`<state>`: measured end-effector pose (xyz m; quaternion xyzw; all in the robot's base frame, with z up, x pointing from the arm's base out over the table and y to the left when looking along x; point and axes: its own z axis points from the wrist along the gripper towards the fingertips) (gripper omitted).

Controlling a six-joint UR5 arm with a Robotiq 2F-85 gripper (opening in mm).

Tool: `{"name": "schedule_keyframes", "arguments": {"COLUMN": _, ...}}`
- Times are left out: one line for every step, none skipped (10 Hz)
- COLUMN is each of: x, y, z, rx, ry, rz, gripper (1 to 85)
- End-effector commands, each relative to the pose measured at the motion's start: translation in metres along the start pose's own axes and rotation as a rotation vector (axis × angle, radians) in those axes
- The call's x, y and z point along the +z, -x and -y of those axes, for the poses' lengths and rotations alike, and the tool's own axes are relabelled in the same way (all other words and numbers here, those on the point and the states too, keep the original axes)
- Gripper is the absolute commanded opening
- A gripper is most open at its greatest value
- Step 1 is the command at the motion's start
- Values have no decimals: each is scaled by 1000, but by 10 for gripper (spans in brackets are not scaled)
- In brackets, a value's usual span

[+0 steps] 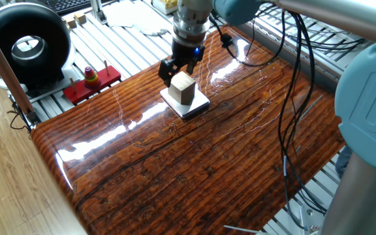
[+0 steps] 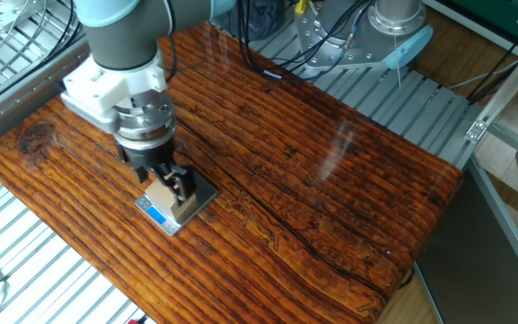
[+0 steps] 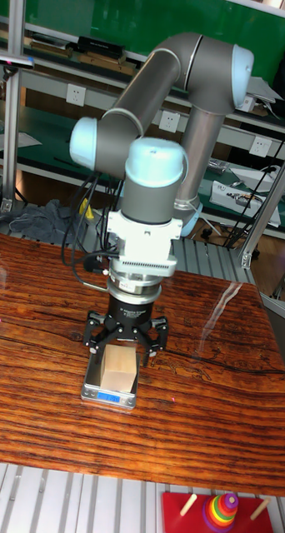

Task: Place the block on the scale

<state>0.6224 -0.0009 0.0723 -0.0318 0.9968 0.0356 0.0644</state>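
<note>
Block (image 3: 119, 367) (on scale (image 3: 109, 396)) beneath spread gripper (image 3: 126, 339)

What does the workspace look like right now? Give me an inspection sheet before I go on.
Surface: glossy striped wooden table, glare patches, bare apart from the job's things.
Job's things: block sits upright on the scale; the scale lies flat, blue display corner facing the tall fixed view.
Clutter: red ring toy and black round device off the wood, on the metal frame.
Grippers: gripper just above the block, jaws spread either side, not touching it.
Cables: black cables hang over the table's far side.
Surroundings: a keyboard at the top edge of one fixed view; green backdrop behind the arm.
</note>
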Motion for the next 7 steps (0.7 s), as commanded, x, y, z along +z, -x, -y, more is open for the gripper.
{"name": "schedule_keyframes", "arguments": {"x": -26, "y": 15, "z": 19, "rx": -32, "ry": -85, "rz": -41, "gripper": 570}}
{"name": "schedule_keyframes", "arguments": {"x": -32, "y": 21, "z": 16, "rx": -18, "ry": -89, "rz": -53, "gripper": 330}}
{"name": "schedule_keyframes", "arguments": {"x": -35, "y": 26, "z": 14, "rx": 3, "ry": -97, "rz": -58, "gripper": 60}}
{"name": "schedule_keyframes", "arguments": {"x": -34, "y": 37, "z": 11, "rx": -9, "ry": -88, "rz": -44, "gripper": 13}}
{"name": "schedule_keyframes", "arguments": {"x": -30, "y": 44, "z": 9, "rx": -17, "ry": -79, "rz": -43, "gripper": 13}}
{"name": "schedule_keyframes", "arguments": {"x": -28, "y": 49, "z": 5, "rx": -17, "ry": -68, "rz": -47, "gripper": 13}}
{"name": "schedule_keyframes", "arguments": {"x": -28, "y": 51, "z": 0, "rx": -12, "ry": -48, "rz": -51, "gripper": 13}}
